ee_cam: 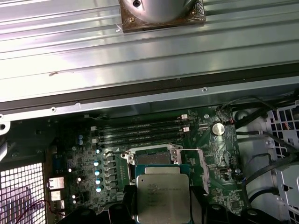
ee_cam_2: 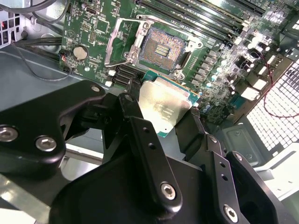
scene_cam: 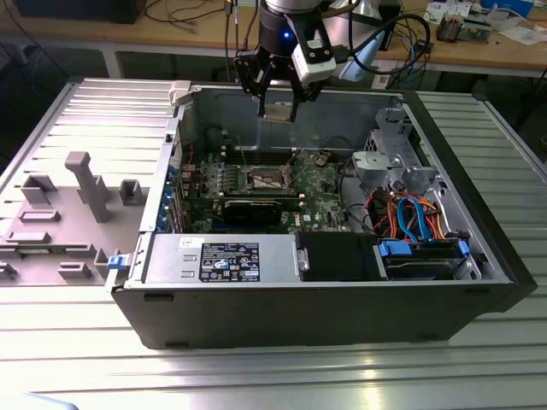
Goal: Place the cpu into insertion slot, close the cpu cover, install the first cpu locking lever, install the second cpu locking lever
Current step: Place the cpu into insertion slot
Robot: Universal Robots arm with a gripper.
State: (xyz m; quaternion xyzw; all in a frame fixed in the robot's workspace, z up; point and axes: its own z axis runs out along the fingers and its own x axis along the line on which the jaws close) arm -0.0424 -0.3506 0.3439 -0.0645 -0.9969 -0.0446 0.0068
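Arm [scene_cam: 286, 26] is hanging over the open computer case [scene_cam: 299, 312], which is sitting on the ribbed metal counter [scene_cam: 256, 376].

Jaws are clenching the chip [scene_cam: 278, 109] by two opposite edges. They are open only as wide as the chip, with one black finger [ee_cam_2: 130, 106] pressing each side. In both wrist views the chip [ee_cam_2: 166, 105] [ee_cam: 162, 193] is showing its silver-grey top, and a green edge is peeking out underneath.

The chip is hovering above the socket [ee_cam_2: 163, 49], clearly apart from it and not seated. In the exterior view it is sitting high above the socket [scene_cam: 265, 178], about level with the top rim of the case.

The socket is lying bare, its gold-brown contact field showing. In the first wrist view the held chip is partly covering the socket [ee_cam: 150, 158].

The cover plate [ee_cam_2: 112, 46] is standing swung open just beside the socket, on the side toward the coin battery [ee_cam_2: 80, 52].

Memory slots [ee_cam: 140, 133] are running alongside the socket on another side.

In the exterior view the long black graphics card [scene_cam: 256, 207] is lying near the socket, on its near side. The power supply [scene_cam: 222, 256] is sitting further out past that card.
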